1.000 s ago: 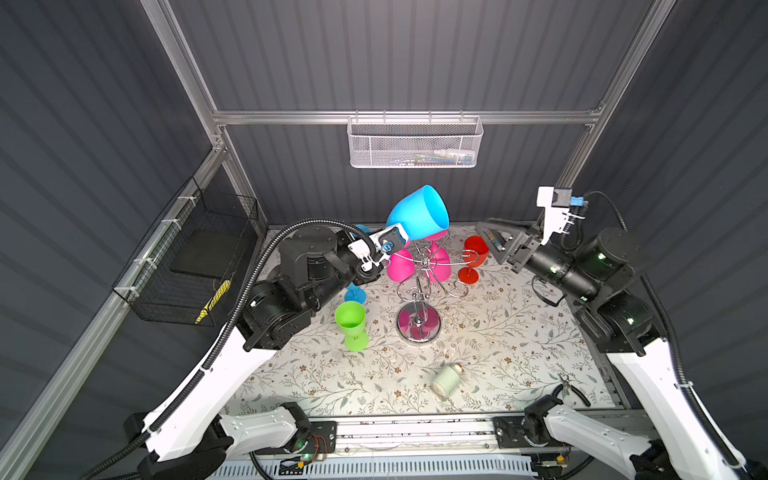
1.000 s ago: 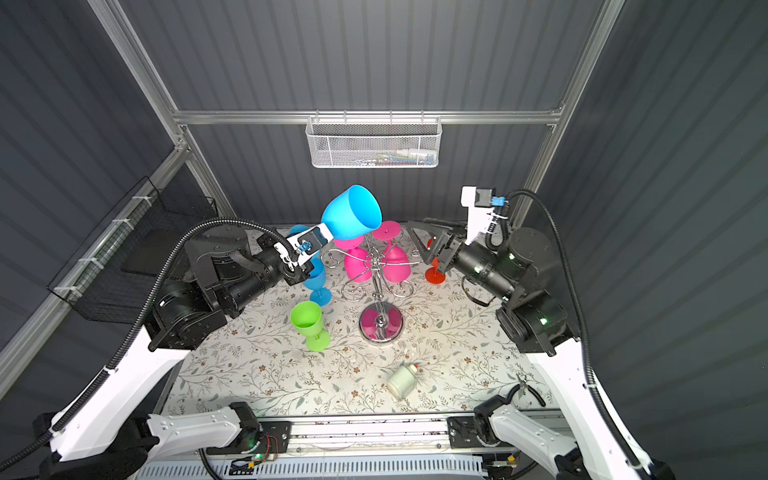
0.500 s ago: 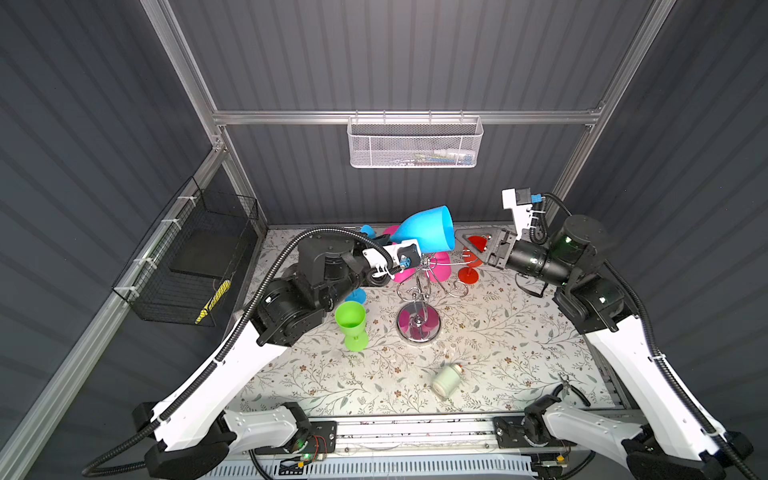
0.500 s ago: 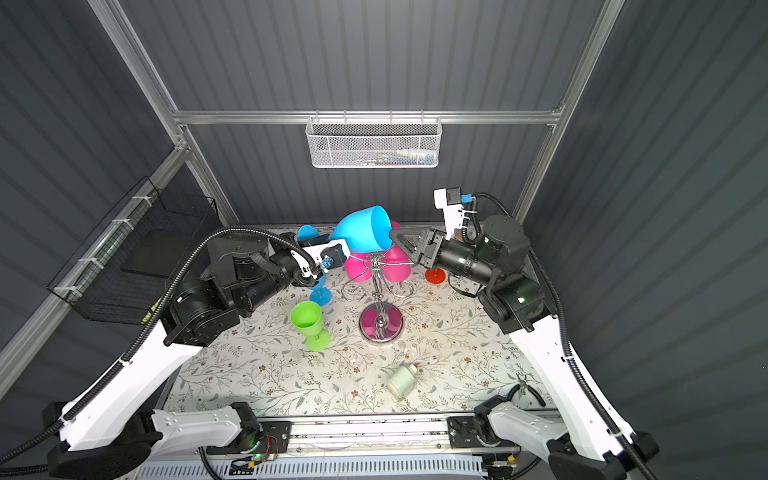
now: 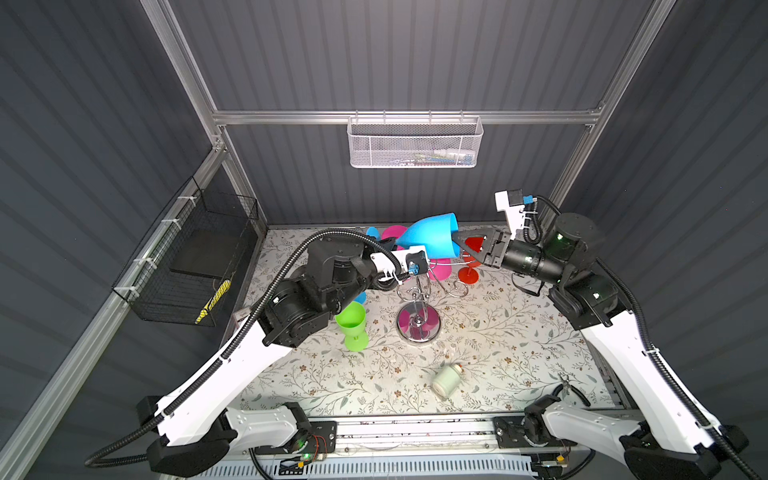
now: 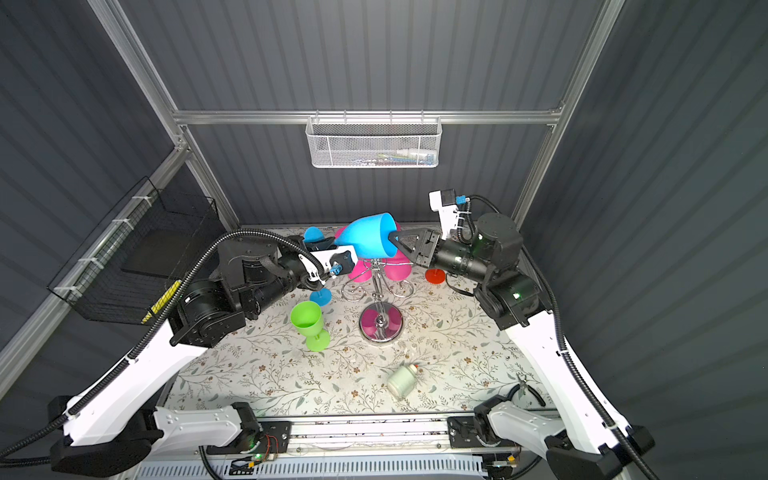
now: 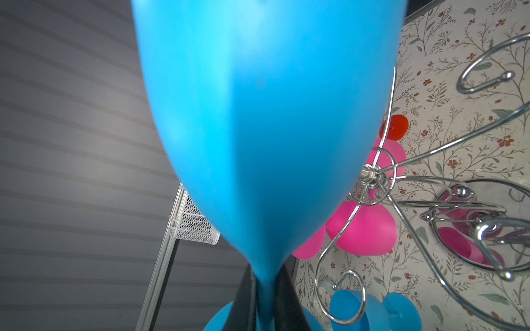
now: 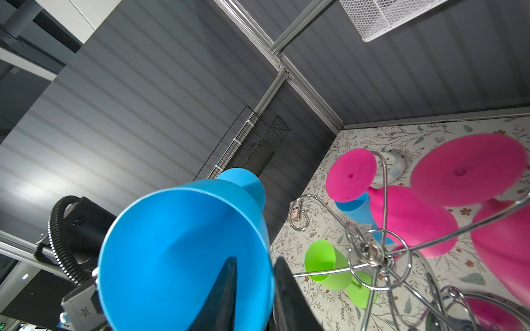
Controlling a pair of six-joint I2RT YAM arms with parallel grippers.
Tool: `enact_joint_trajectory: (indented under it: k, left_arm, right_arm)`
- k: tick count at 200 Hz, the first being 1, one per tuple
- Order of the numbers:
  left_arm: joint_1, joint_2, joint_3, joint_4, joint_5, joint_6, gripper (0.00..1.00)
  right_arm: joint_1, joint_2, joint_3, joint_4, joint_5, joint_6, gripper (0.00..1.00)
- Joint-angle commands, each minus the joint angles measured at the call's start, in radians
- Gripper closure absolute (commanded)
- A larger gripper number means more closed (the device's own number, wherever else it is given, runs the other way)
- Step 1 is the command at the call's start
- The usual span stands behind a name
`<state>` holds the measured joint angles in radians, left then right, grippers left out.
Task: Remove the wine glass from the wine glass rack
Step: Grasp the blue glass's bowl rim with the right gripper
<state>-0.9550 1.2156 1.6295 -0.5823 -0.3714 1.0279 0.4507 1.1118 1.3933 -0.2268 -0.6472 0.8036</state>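
Behind wine glass (image 5: 432, 239), rack (image 5: 417, 324) partly hidden.

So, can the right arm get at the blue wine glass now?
Likely yes: the right gripper straddles the rim of the blue wine glass, one finger inside, one outside; the left gripper grips only the stem, leaving the bowl free.

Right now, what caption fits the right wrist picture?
Right hand straddles the rim of the blue wine glass, beside the wine glass rack.
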Motion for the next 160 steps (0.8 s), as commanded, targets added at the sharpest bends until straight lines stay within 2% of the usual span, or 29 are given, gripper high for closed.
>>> enact_joint_trajectory:
  k: [1,50,74,126,160]
  left_arm:
    - [-0.01,0.002,0.012,0.003,-0.008,0.057,1.0]
    - [-0.02,0.007,0.012,-0.001,-0.011,0.057,1.0]
    - [-0.021,0.004,0.009,0.004,-0.012,0.059,1.0]
    - [-0.022,-0.032,-0.039,0.063,-0.007,0.068,0.66]
    - [-0.024,-0.038,-0.046,0.065,-0.019,0.075,0.51]
  right_arm:
    - [0.003,-0.003,0.013,-0.006,-0.008,-0.003,0.8]
    - [0.003,0.002,0.018,-0.006,-0.02,-0.003,1.0]
    - [0.003,0.002,0.019,-0.009,-0.02,-0.005,1.0]
    - [0.003,0.002,0.025,-0.008,-0.016,-0.006,1.0]
    - [0.003,0.002,0.027,0.005,-0.013,0.002,1.0]
